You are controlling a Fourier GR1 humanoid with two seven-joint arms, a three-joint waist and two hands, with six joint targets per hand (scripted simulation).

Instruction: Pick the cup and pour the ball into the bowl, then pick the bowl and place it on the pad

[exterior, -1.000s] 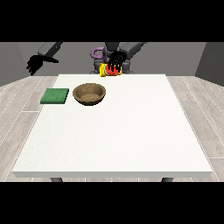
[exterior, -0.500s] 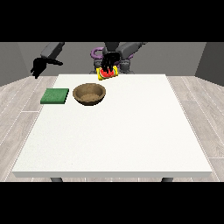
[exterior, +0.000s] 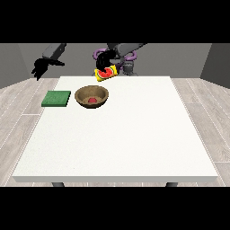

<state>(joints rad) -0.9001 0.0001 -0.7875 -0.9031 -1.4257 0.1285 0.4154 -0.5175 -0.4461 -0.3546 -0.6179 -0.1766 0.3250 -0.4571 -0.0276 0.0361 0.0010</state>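
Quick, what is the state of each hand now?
Hand at the view's right: closed around the tilted cup.
Hand at the view's left: holds nothing; fingers cannot be told.

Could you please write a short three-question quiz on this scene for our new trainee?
1. True or false: the cup stands upright on the table.
2. Where is the red ball? A) on the pad B) in the bowl C) on the floor
3. Fill in: the green pad lies at the view's ____ of the bowl.

Key: 1. False; the hand at the view's right holds it tilted in the air. 2. B. 3. Left; the hand at the view's left hangs above and beyond it.
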